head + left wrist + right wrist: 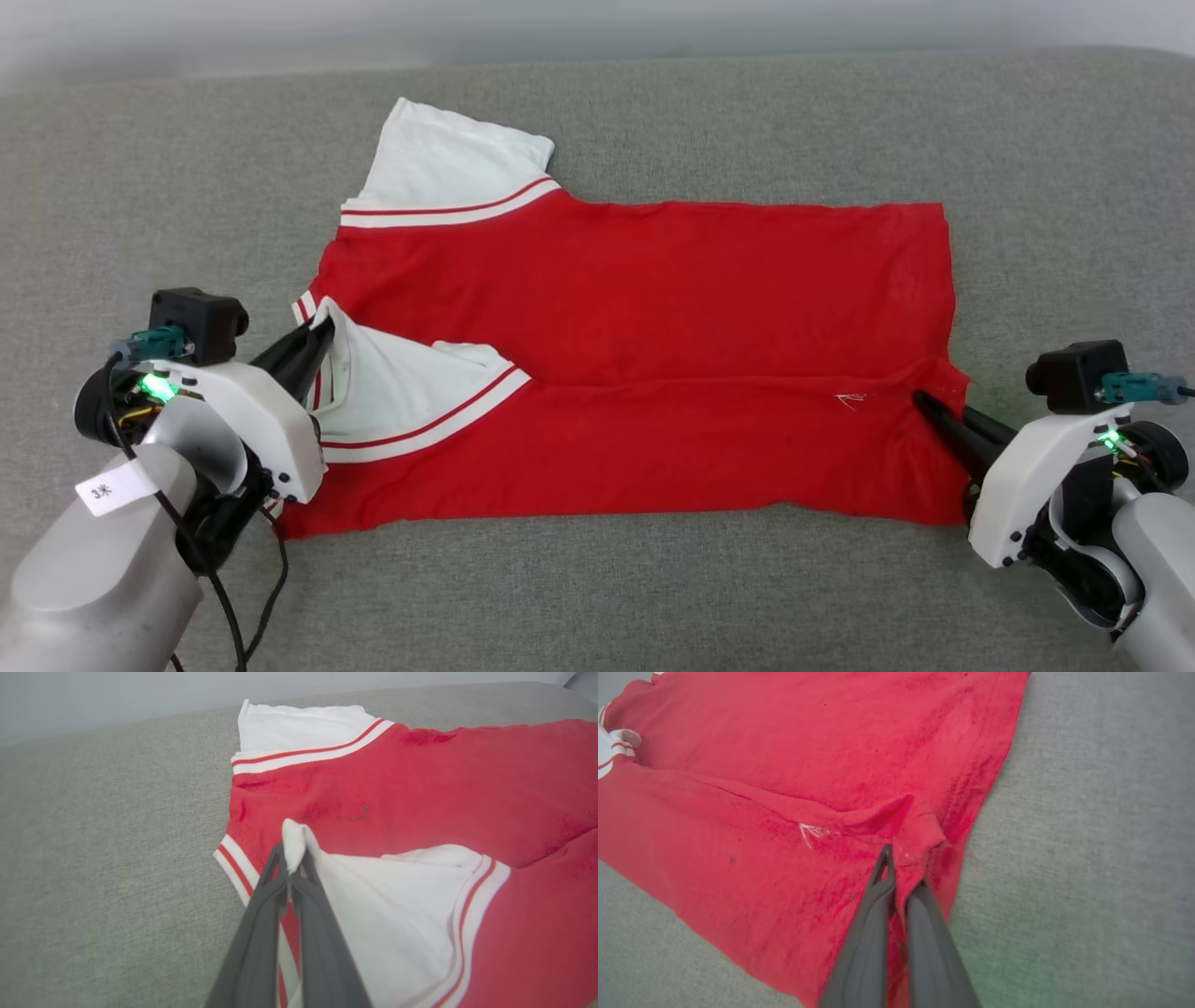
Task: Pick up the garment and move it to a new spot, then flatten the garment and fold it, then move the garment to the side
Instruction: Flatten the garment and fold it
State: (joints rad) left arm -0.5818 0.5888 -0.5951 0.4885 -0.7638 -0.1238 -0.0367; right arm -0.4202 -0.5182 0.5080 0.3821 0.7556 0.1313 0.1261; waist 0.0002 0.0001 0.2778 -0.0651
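Garment [635,280] lies spread lengthwise across the middle of the grey fabric surface [653,588], sleeve end left, hem end right. Its near long edge is folded over toward the centre line. The near sleeve [411,392] lies white on top of the red; the far sleeve [448,159] is out flat, unfolded.

Left gripper [320,329]: fingers clenched on a pinch of white cloth at the near sleeve's tip, plain in the left wrist view. Right gripper [920,399]: clenched on a bunched bit of hem at the fold's edge, right end.

Progress, judged: placing and flattening look done. First lengthwise fold is laid or nearly so, with neither claw yet let go. Left to do: far-side fold, crosswise fold, move to the side.

Surface: woven grey cloth, plain, slightly napped. Pale blurred wall [597,23] runs behind its far edge
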